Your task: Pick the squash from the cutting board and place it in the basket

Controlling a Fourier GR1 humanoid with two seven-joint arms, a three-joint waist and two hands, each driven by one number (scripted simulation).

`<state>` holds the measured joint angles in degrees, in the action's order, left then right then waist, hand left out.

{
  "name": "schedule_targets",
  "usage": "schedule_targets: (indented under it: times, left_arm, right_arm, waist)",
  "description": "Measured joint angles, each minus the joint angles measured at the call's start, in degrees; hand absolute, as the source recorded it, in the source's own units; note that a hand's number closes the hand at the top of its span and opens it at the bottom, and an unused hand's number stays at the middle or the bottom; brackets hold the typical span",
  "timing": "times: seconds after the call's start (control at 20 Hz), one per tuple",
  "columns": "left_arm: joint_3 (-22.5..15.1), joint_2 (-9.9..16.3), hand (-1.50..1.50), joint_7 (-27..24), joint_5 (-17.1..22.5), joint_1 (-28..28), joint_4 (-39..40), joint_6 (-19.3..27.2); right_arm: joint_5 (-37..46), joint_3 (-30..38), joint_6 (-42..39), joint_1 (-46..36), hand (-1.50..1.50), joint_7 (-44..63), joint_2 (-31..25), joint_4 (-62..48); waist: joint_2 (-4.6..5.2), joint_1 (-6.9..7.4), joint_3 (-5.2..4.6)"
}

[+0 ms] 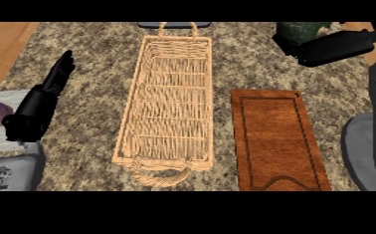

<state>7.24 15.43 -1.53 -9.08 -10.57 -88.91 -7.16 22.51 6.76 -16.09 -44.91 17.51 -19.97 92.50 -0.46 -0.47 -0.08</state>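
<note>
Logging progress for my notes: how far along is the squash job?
Done: the cutting board is bare. In hand: the right hand is against something dark green, probably the squash. Left: the basket holds nothing yet. The left hand rests open at the left.

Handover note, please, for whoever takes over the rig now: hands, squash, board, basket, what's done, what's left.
Left hand: open, resting at the left edge.
Right hand: far right, against a dark green thing, likely the squash; grip not visible.
Cutting board: no squash on it.
Basket: no squash inside.
Done: squash seemingly off the board.
Left: carry it to the basket and release.
</note>
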Motion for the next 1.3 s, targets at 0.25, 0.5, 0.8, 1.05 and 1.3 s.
schedule_targets:
  times: [0.25,0.5,0.8,1.05,1.3]
  left_arm:
    - [-0.07,-0.29,0.00,-0.19,-0.28,-0.23,0.28,0.09]
    - [-0.69,-1.09,0.00,-0.37,-0.99,-1.37,1.30,0.50]
    - [-0.65,-1.24,0.00,0.79,-0.90,-1.58,0.04,0.32]
    - [-0.62,-1.23,0.00,0.54,-1.03,-1.83,0.33,0.04]
    - [-0.18,-0.84,0.00,0.89,-0.78,-1.72,-0.02,-0.49]
  right_arm:
    - [-4.32,-2.19,-4.61,-9.48,1.50,14.27,2.97,3.65]
    - [-4.01,-6.43,-4.50,-17.84,1.50,23.59,7.99,0.99]
    - [-2.43,-9.41,-2.97,-24.91,1.50,29.67,13.69,-6.51]
    - [-2.12,-11.80,-3.99,-27.32,1.50,32.29,17.09,-12.03]
    - [-1.02,-14.14,-5.93,-27.87,1.50,34.14,17.75,-15.44]
  waist:
    - [0.07,0.41,0.00]
    - [0.26,0.77,0.01]
    - [0.36,1.08,0.01]
    - [0.41,1.02,0.02]
    - [0.39,0.86,0.03]
